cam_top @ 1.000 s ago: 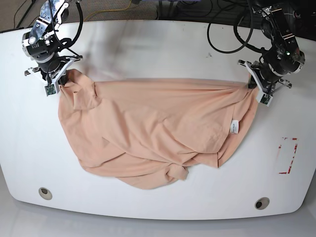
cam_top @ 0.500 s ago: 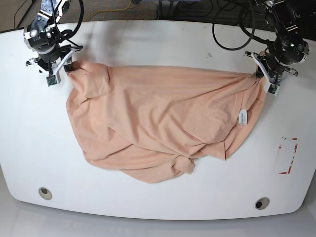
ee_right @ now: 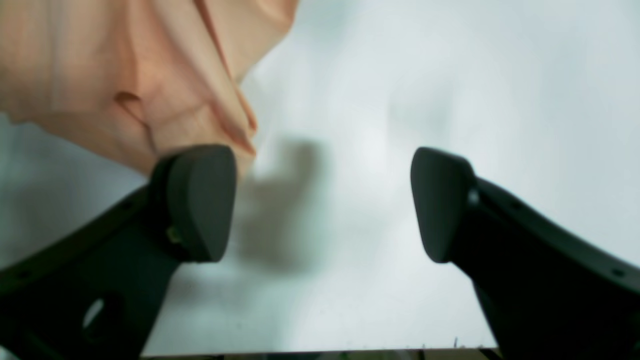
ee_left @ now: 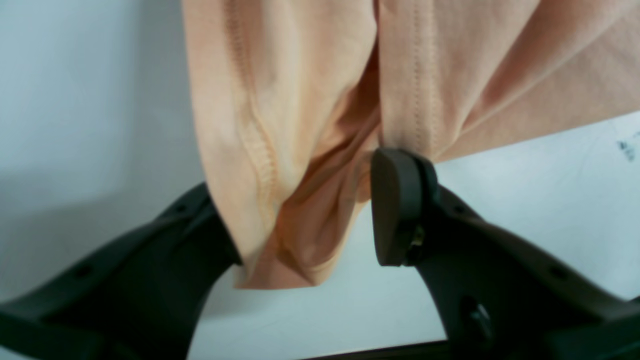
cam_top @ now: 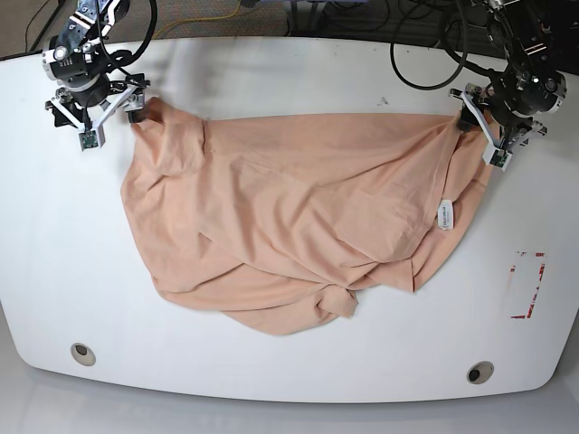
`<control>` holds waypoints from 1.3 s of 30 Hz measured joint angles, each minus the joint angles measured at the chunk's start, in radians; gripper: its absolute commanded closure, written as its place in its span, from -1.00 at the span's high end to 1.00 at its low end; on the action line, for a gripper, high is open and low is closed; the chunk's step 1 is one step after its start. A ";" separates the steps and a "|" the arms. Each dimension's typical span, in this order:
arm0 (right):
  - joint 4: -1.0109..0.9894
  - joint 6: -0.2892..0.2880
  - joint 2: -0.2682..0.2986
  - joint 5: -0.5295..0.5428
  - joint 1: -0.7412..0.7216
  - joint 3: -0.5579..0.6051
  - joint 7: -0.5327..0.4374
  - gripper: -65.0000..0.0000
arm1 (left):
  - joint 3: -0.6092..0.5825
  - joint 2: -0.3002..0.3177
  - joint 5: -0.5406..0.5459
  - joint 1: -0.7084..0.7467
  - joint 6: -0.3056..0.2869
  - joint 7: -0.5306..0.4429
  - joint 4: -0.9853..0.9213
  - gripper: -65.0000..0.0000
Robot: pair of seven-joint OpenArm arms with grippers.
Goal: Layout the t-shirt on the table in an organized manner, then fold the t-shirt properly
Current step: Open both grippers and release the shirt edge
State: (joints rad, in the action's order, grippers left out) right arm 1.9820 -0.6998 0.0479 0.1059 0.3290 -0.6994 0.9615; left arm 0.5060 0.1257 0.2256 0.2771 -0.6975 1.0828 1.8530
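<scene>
White table (cam_top: 289, 72), claws (ee_right: 320, 200) apart beside t-shirt (cam_top: 289, 217)

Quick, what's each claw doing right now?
Left gripper: open, t-shirt fabric hanging loose between its fingers.
Right gripper: open, holding nothing.

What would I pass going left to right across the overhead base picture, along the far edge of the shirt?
Right gripper → t-shirt → white tag → left gripper → red-marked rectangle.

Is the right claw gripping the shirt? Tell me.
No. In the right wrist view the right claw stands wide open with bare table between its fingers, and the shirt only lies beside one finger.
</scene>
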 measured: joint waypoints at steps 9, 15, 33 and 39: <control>0.001 0.000 0.005 -0.001 -0.026 -0.032 -0.001 0.61 | 0.030 0.002 0.008 0.000 0.000 0.000 0.001 -0.01; 0.001 0.000 0.002 -0.008 -0.011 -0.072 0.003 0.61 | 0.084 0.008 0.005 0.039 0.000 -0.005 0.002 -0.02; -0.050 0.000 -0.001 -0.002 -0.208 -0.063 0.006 0.62 | 0.119 -0.005 0.179 -0.093 0.001 0.008 0.011 -0.21; -0.166 -0.005 -0.005 0.005 -0.286 -0.014 0.005 0.62 | 0.113 -0.043 0.195 -0.201 0.000 0.029 0.013 -0.20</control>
State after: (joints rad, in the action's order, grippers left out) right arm 1.8156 -0.7048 0.0425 0.1112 0.0425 -0.7132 0.9661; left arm 0.6189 0.0826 0.4206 0.0765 -0.6971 1.1118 1.8656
